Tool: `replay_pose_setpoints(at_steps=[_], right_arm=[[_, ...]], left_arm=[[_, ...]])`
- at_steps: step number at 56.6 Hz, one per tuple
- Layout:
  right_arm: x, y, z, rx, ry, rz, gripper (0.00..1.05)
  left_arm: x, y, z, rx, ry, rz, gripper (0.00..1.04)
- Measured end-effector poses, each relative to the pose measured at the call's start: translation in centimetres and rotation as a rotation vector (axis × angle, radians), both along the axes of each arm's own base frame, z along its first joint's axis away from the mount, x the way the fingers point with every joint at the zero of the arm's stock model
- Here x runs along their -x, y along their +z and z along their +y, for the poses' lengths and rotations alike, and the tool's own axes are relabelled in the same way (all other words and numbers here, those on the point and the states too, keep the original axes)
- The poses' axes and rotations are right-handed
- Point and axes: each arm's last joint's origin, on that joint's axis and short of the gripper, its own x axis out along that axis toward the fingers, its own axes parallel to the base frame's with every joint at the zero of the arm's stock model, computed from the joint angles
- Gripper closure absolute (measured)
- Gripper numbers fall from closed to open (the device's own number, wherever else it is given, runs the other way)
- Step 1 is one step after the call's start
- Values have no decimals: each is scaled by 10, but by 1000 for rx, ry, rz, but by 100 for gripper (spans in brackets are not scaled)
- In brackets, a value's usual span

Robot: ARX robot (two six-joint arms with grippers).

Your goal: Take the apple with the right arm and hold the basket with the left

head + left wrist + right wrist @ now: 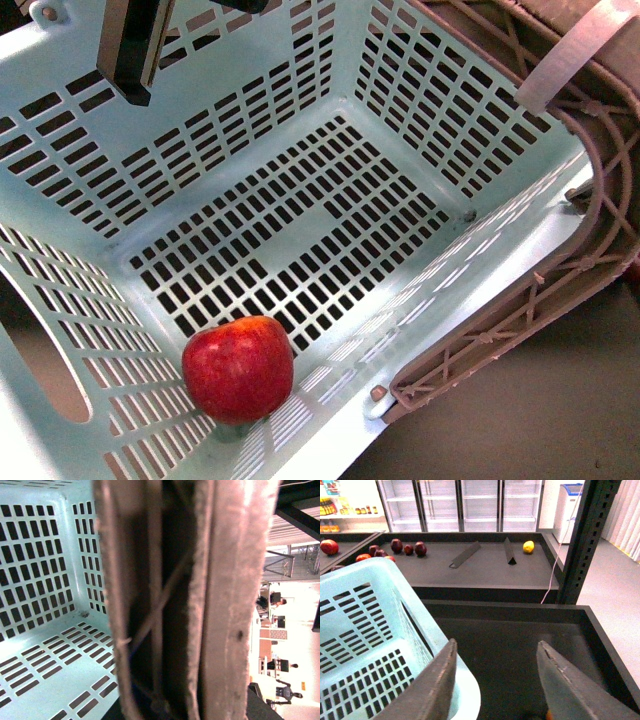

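Note:
The red apple (238,368) lies inside the light blue slotted basket (330,120), in its near left corner. The basket's brownish lattice handle (520,310) runs along its right rim. In the left wrist view the handle (220,605) fills the middle of the frame, very close, with my left gripper shut on it; the fingers themselves are hidden. The basket's inside shows beside it (45,580). My right gripper (496,647) is open and empty, above the basket's rim (385,580) and a dark shelf bin (520,635).
In the right wrist view, a dark display shelf (485,565) holds several dark red fruits (407,547), a red fruit (328,546) and a yellow fruit (528,546). A black upright post (585,540) stands beside the bin. Glass-door fridges line the back.

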Motion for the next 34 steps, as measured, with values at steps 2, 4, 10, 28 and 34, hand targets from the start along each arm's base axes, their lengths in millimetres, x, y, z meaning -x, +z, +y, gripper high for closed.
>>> replay_pose_setpoints(at_steps=[2, 4, 10, 28, 34], right_arm=[[4, -4, -2, 0, -3, 2, 66], [8, -8, -3, 1, -3, 6, 73], [17, -14, -9, 0, 23, 6, 95], [35, -26, -17, 2, -3, 4, 103], [40, -29, -17, 2, -3, 3, 103]], left_arm=[[0, 0, 0, 0, 0, 0, 89], [0, 0, 0, 0, 0, 0, 89], [0, 0, 0, 0, 0, 0, 89], [0, 0, 0, 1, 0, 1, 89], [0, 0, 0, -1, 3, 0, 89]])
